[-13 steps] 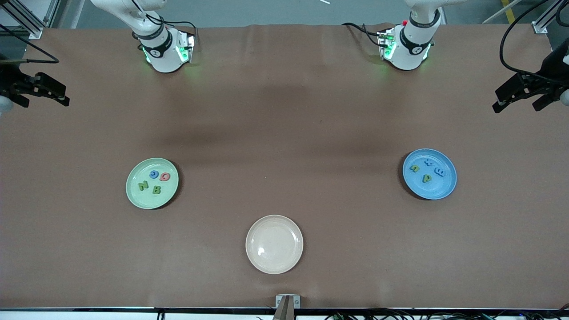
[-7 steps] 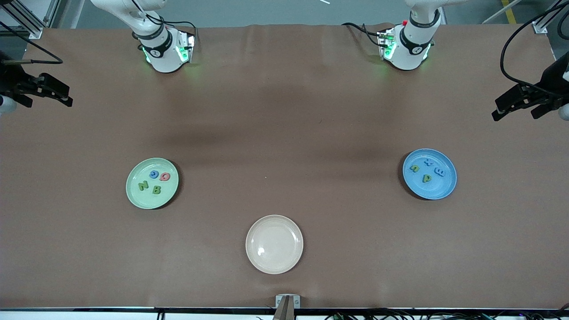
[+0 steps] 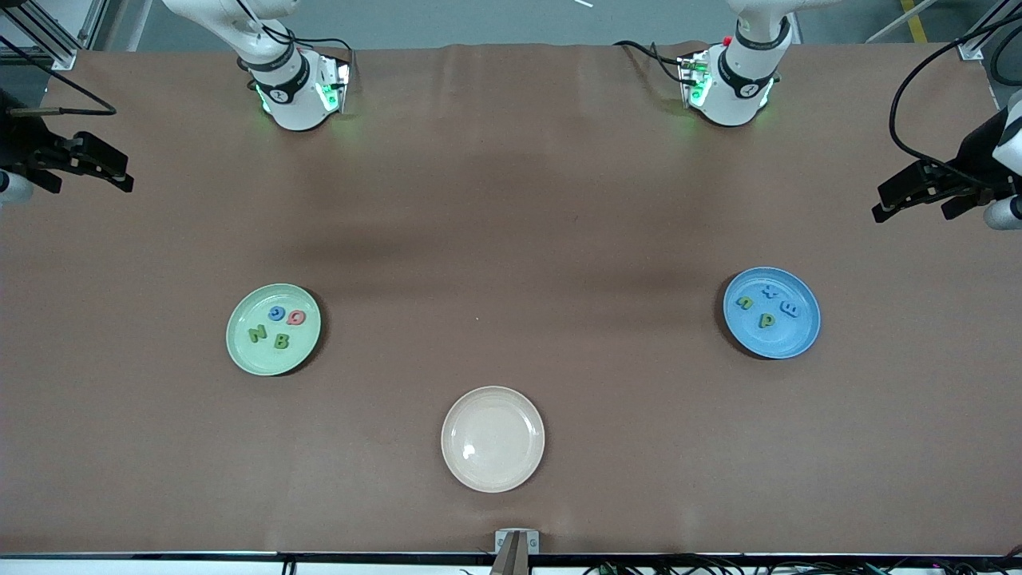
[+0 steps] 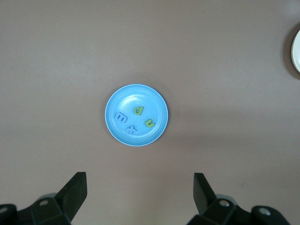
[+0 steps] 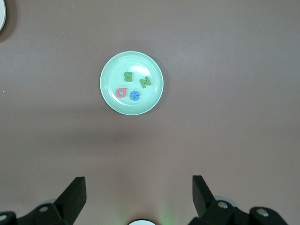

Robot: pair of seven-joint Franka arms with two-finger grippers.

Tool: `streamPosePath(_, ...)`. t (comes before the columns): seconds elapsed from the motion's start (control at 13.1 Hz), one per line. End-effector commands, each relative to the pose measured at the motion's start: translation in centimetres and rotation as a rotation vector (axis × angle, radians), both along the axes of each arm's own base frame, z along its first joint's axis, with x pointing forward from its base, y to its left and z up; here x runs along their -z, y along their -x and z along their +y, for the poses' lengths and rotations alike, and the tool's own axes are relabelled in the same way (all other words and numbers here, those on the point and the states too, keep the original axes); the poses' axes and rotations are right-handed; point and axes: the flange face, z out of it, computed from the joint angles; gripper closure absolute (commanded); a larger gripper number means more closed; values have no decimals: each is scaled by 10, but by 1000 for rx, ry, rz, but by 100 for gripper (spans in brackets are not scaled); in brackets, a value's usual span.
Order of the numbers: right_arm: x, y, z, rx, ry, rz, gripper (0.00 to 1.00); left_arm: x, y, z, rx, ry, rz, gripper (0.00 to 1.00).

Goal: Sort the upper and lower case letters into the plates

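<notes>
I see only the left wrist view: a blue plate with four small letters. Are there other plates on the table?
Observer: Yes. A green plate lies toward the right arm's end of the table.
Operator: Does it hold anything?
Observer: Four capital letters: B, N, Q and G.
Operator: I see a pale rim at my picture's edge. What is it?
Observer: A beige plate with nothing in it, nearer to the front camera than the blue plate.
</notes>
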Motion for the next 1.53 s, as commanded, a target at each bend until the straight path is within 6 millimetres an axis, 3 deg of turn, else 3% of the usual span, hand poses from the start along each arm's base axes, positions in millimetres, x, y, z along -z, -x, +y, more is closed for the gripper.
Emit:
streamPosePath(0.0,-2,7,0,17,-4,-11,0,-6,-2,0,12,-17,2,0)
streamPosePath(0.99,-6,6,-4,23,-19,-29,0,-2,-5,5,6,-16,4,0)
streamPosePath(1.45,-6,4,-4,21,-19,-35,0,-3,-5,-11,33,-27,0,0)
